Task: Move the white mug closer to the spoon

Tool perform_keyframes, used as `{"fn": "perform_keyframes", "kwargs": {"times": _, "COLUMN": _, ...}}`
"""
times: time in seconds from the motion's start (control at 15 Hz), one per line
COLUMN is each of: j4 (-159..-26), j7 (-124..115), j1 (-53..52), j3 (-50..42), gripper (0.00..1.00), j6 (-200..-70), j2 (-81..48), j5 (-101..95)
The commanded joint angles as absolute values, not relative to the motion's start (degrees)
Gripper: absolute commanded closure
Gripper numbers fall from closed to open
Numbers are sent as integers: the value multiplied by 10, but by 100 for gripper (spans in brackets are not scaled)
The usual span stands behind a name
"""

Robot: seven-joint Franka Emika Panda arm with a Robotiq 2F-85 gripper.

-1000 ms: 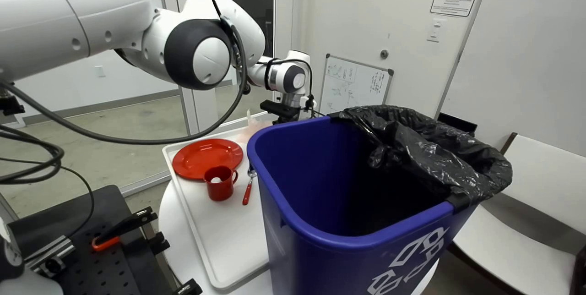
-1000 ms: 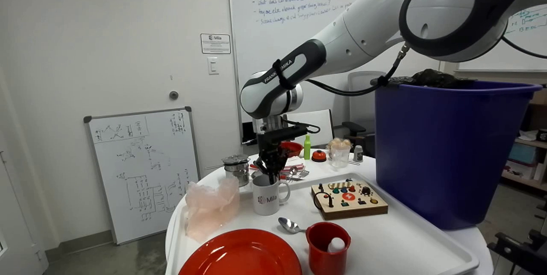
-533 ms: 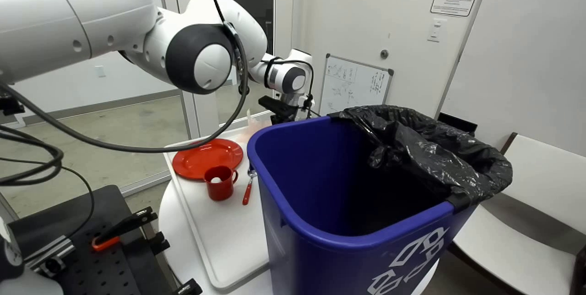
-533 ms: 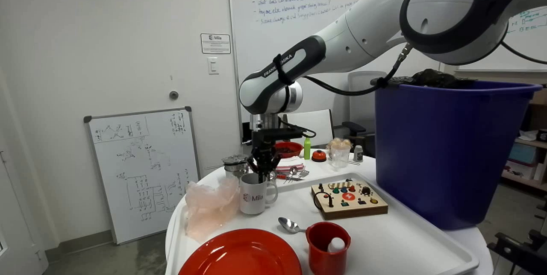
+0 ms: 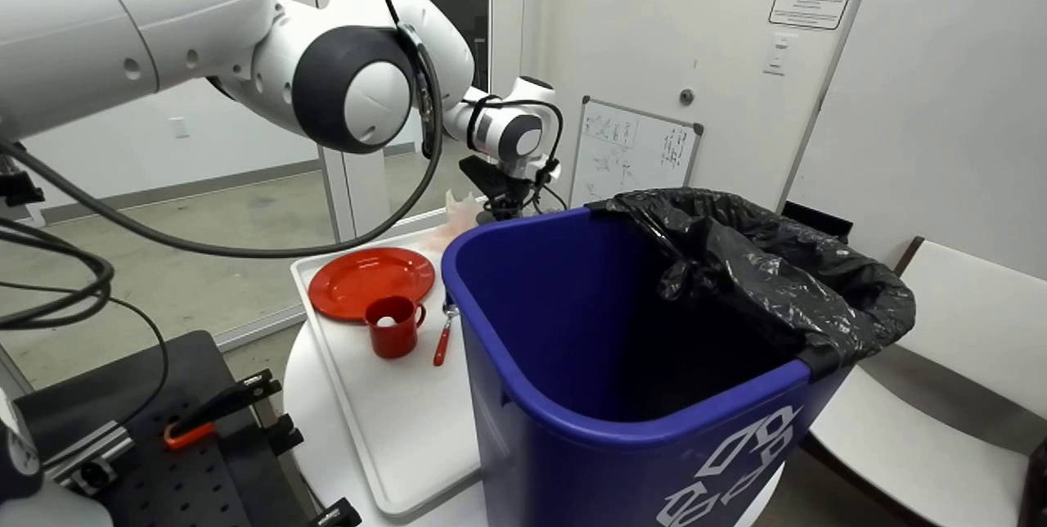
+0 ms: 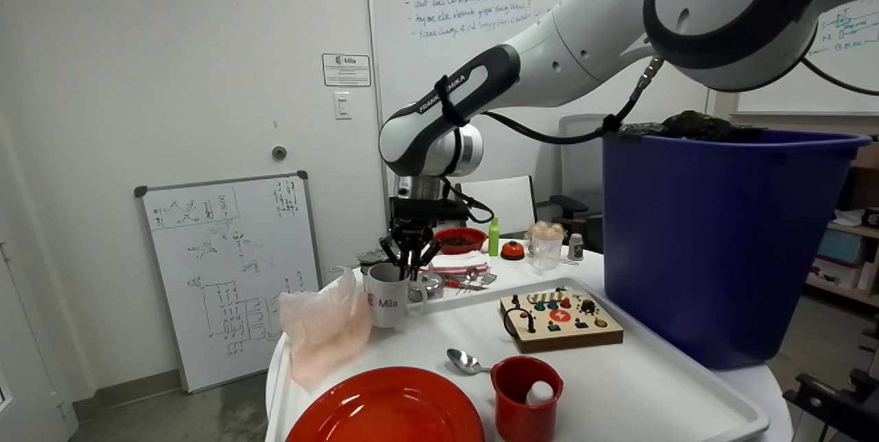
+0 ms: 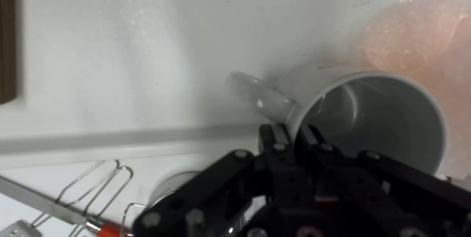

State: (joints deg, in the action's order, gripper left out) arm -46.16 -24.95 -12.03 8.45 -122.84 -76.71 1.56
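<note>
In an exterior view, whose left and right we use, we find the task's thing, a glossy, cylindrical white mug (image 6: 386, 299) with a printed logo, toward the far left edge of the round white desk (image 5: 311, 404); we cannot tell whether its base touches the shallow, rectangular white tray (image 6: 652, 387) beneath. The black jaws stand narrow, pinching the mug's rim right beside the handle, and in the wrist view we see one fingertip inside the wall and one outside. Just beside the mug, toward the left edge, we have a crumpled, translucent pink plastic bag (image 6: 323, 332). The metal spoon (image 6: 464, 361) with a red handle lies apart from the mug, closer to the near edge. Next to it we see a red cup (image 6: 515, 421) with a small, rounded white object (image 6: 540, 394) inside, and a glossy, round red plate (image 6: 391, 408) sits by the near left edge. Between the mug and the right edge lies a rectangular wooden board (image 6: 566, 333) with coloured knobs, while a tall blue plastic bin (image 6: 721, 250) with a black liner (image 5: 777, 265) rises at the right edge. Along the far edge we spot a round red bowl (image 6: 477, 239) and a slim green bottle (image 6: 494, 239).
</note>
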Motion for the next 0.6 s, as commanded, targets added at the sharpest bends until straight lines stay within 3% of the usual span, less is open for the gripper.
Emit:
{"fn": "perform_keyframes", "kwargs": {"times": 0.0, "j4": -558, "j7": -330, "j1": -122, "j3": 71, "gripper": 98, "j6": -1232, "j2": -690, "j5": 23}}
{"fn": "perform_keyframes", "kwargs": {"times": 0.47, "j4": -693, "j7": -428, "j1": -126, "j3": 92, "gripper": 98, "j6": -1260, "j2": -602, "j5": 30}}
{"fn": "perform_keyframes", "kwargs": {"times": 0.53, "j4": -614, "j7": -400, "j1": -140, "j3": 68, "gripper": 91, "j6": -1243, "j2": -657, "j5": 44}}
